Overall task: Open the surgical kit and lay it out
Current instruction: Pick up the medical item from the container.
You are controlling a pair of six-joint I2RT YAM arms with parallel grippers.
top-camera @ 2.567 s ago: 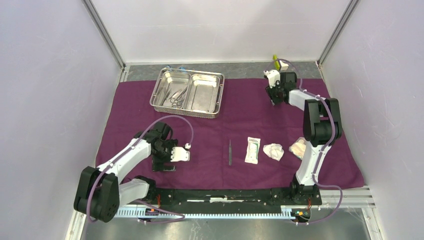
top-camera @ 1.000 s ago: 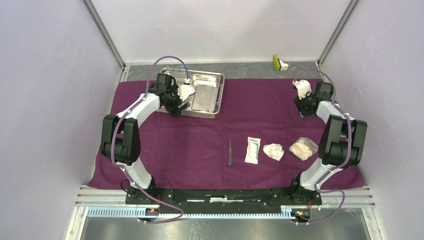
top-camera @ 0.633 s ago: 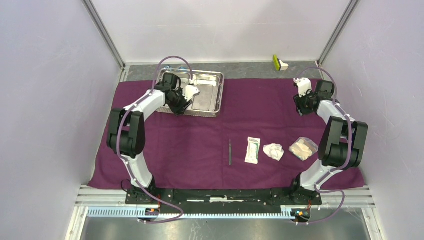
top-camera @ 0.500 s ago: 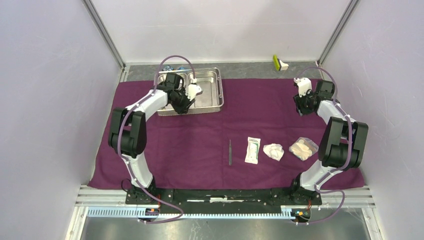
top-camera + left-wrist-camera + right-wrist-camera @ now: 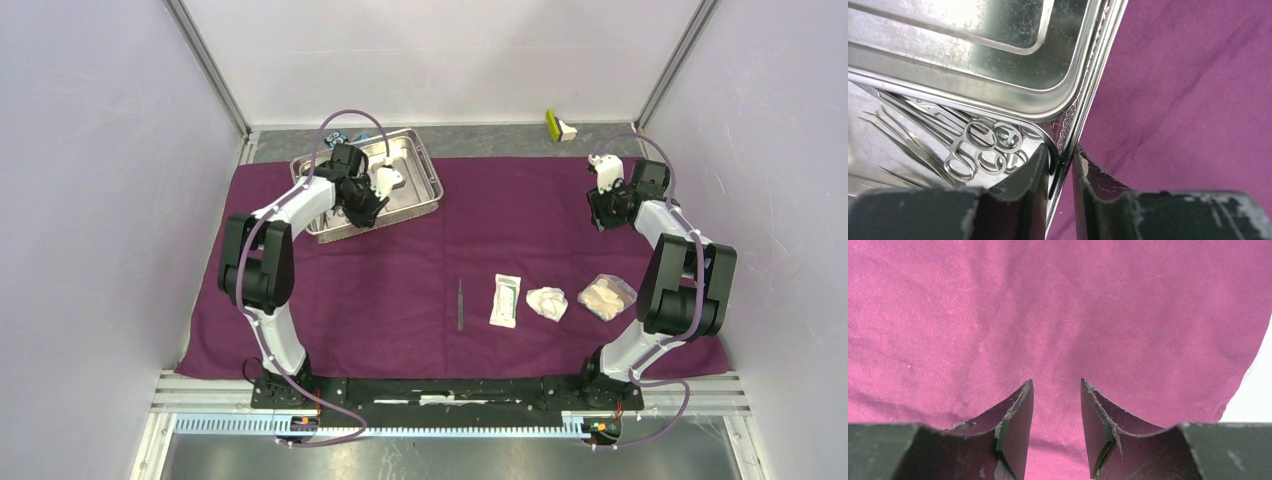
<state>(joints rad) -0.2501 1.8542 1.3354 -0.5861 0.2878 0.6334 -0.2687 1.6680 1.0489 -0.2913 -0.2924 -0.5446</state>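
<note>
Steel tray (image 5: 998, 65) rim in left end effector (image 5: 1062, 155), packet (image 5: 505, 300) print illegible

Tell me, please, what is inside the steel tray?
One compartment of the tray holds ring-handled forceps and tweezers, piled together. The other shows only bare steel. The left gripper hides part of each compartment, so whatever lies under it cannot be seen.

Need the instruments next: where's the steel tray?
Top view: steel tray sits far left on the purple cloth, near rim pinched by the left fingers.
</note>
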